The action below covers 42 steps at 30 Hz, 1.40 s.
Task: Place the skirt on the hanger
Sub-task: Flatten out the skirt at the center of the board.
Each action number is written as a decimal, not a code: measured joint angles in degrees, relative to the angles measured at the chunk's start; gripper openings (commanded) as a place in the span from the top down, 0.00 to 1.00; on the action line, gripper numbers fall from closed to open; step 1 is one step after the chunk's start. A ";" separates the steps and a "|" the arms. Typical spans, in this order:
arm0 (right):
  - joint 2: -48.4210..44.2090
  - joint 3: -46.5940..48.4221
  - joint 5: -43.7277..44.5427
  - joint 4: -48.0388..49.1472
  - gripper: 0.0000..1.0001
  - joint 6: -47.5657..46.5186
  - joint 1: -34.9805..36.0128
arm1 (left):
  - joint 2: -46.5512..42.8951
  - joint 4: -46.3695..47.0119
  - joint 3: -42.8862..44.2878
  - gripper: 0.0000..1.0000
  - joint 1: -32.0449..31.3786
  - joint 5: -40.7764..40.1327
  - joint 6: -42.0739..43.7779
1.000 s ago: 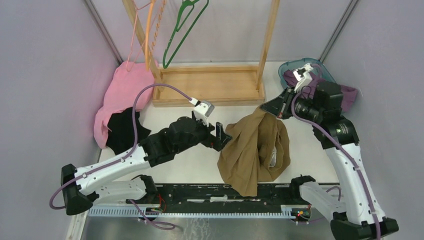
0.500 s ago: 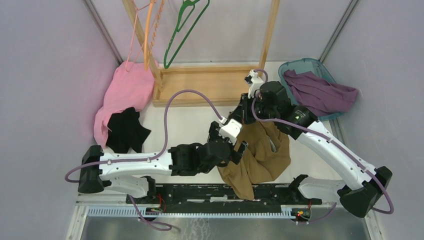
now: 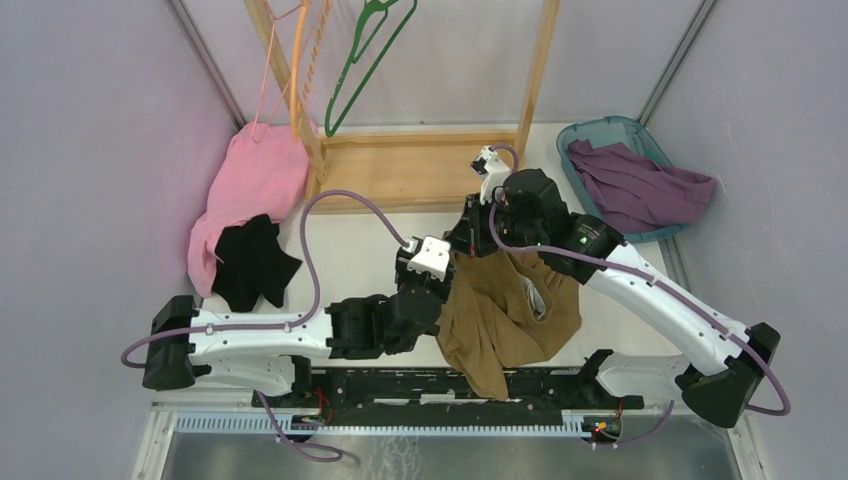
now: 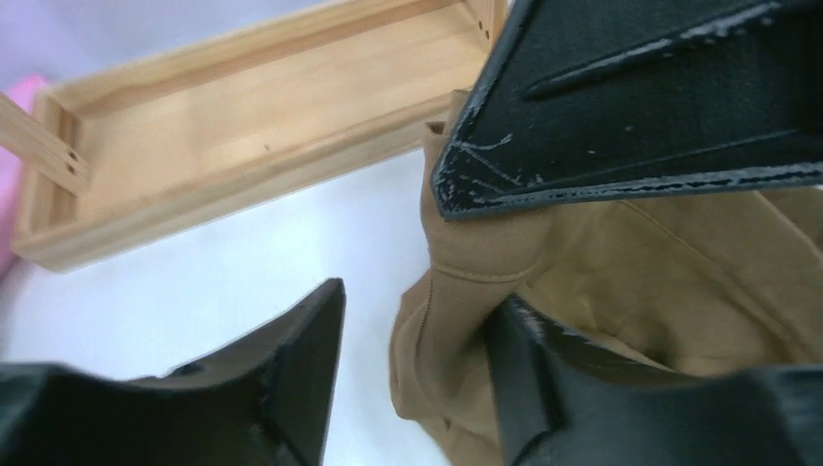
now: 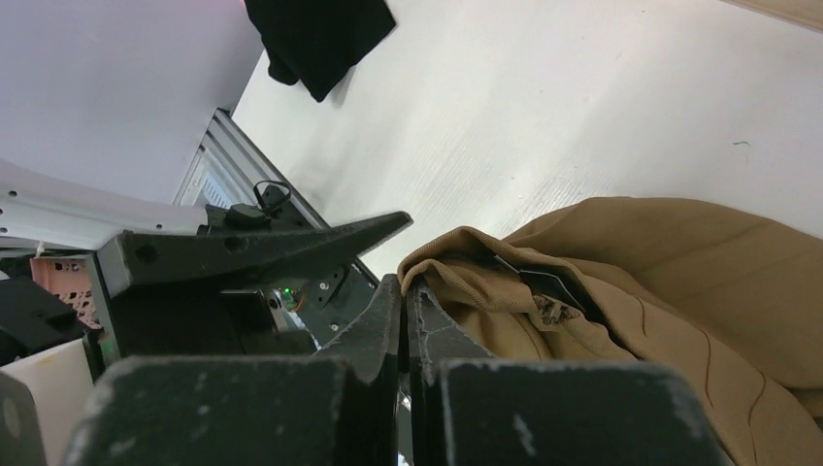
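The right gripper (image 5: 406,283), jaws pressed together on an edge of the tan skirt (image 3: 505,315), holds that edge raised, so the cloth drapes from its tips down to the table. The left gripper (image 4: 419,320) stands with jaws apart, a fold of the waistband between them, just beneath the right jaws. It is probably placed there to take a second grip and spread the waist. The green hanger (image 3: 365,60) hangs well beyond both, not yet reached.

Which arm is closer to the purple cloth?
Right. The right arm bends just beside the bin holding the purple cloth; the left arm is farther off, its gripper at the skirt.
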 measured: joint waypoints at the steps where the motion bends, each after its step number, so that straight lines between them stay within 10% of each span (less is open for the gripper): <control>1: 0.13 0.00 -0.11 0.11 0.99 0.07 0.35 | -0.31 1.33 -0.76 0.65 0.00 0.11 1.03; 5: 0.87 0.04 -0.55 1.20 0.99 0.37 0.79 | -1.88 6.19 -3.28 0.95 -0.15 2.19 3.04; 10: 4.17 2.60 -2.38 1.18 0.95 0.50 0.81 | -5.42 8.87 -6.62 0.97 -0.11 4.52 3.52; 16: 10.01 8.17 -3.69 -0.70 0.39 -1.31 1.16 | -12.11 8.61 -11.67 0.97 0.35 4.63 3.30; 29: -0.46 -3.15 5.64 -8.70 0.48 -7.85 -1.62 | -19.12 -0.13 -16.55 0.97 1.18 4.55 -1.99; 42: -14.21 -19.63 17.73 -16.09 0.30 -3.32 13.05 | -13.99 -1.07 -15.65 0.97 1.25 5.77 -2.16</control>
